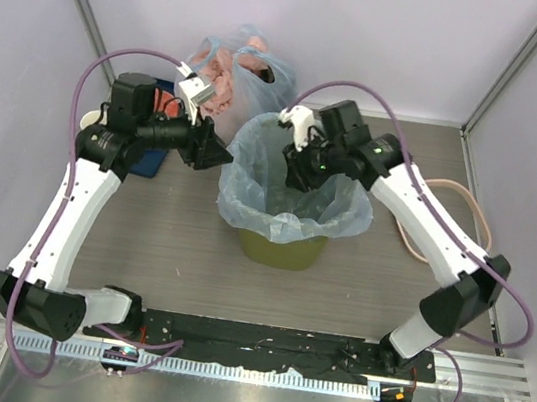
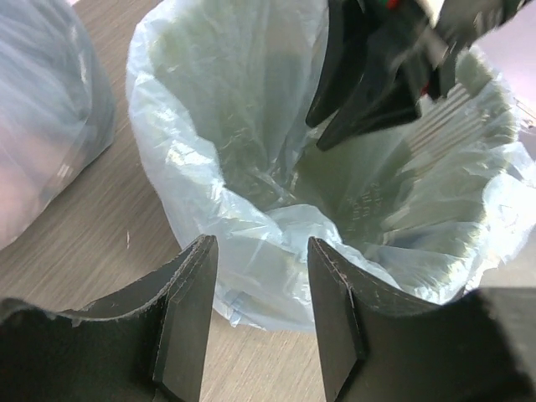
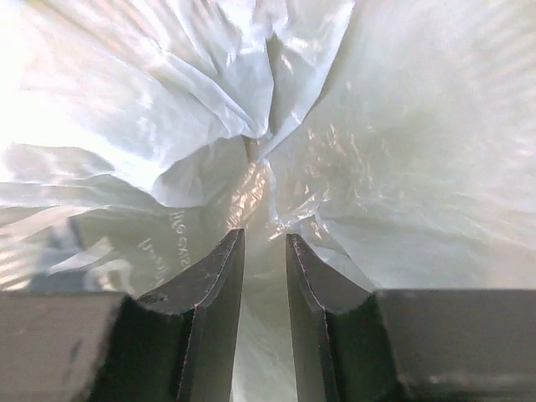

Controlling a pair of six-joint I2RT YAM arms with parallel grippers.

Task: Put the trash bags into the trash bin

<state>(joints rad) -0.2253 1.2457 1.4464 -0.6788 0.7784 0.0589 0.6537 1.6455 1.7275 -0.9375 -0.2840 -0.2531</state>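
Trash bag lining the trash bin, mouth folded out over the rim.
My right gripper reaches inside the bag, jaws a narrow gap apart, pinching nothing; my left gripper hovers spread just outside the rim.

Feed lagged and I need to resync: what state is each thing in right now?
Bag: open, lining the bin, edge folded over the rim.
Bin: upright, lined.
Knotted bag: tied shut, behind the bin.
Left gripper: open, empty, outside the bin.
Right gripper: slightly open, down inside the bag.
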